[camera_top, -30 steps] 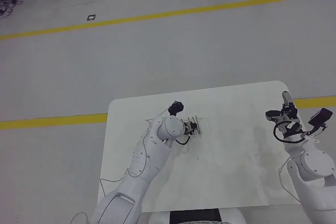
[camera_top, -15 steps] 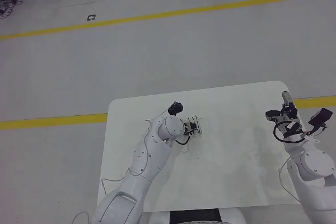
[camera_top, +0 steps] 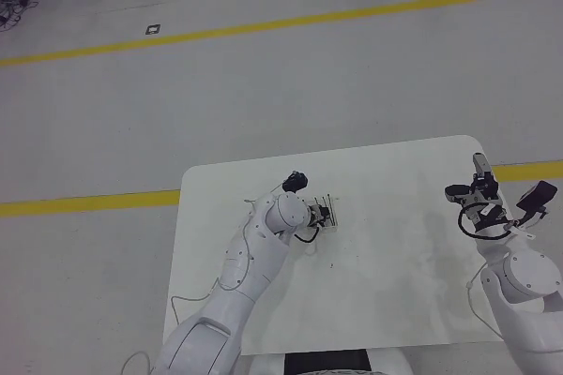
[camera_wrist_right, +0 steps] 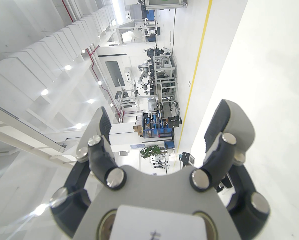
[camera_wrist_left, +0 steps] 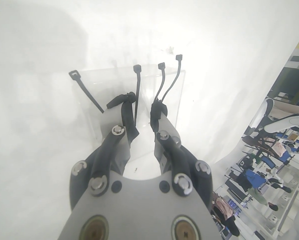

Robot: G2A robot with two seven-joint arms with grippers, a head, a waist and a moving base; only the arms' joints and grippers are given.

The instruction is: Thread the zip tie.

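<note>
Saw a white bench (camera_top: 403, 281) with rounded corners on a pale grey floor (camera_top: 263, 112). Noted a far yellow line (camera_top: 263, 27) and a near yellow line (camera_top: 75, 203) meeting the bench on both sides. Spotted a small dark marker (camera_top: 153, 29) just beside the far line, and tangled cables (camera_top: 5, 11) at the floor's corner. Made out workshop racks (camera_wrist_right: 162, 76) and a plant (camera_wrist_right: 152, 151) from the right wrist.

Black plastic zip ties (camera_wrist_left: 137, 83) stand upright in a clear acrylic block (camera_wrist_left: 169, 86) on the white rounded table (camera_top: 403, 281). The left gripper (camera_wrist_left: 142, 102) sits at the block, and the right gripper (camera_wrist_right: 163, 114) is well apart, at the table's right edge.
</note>
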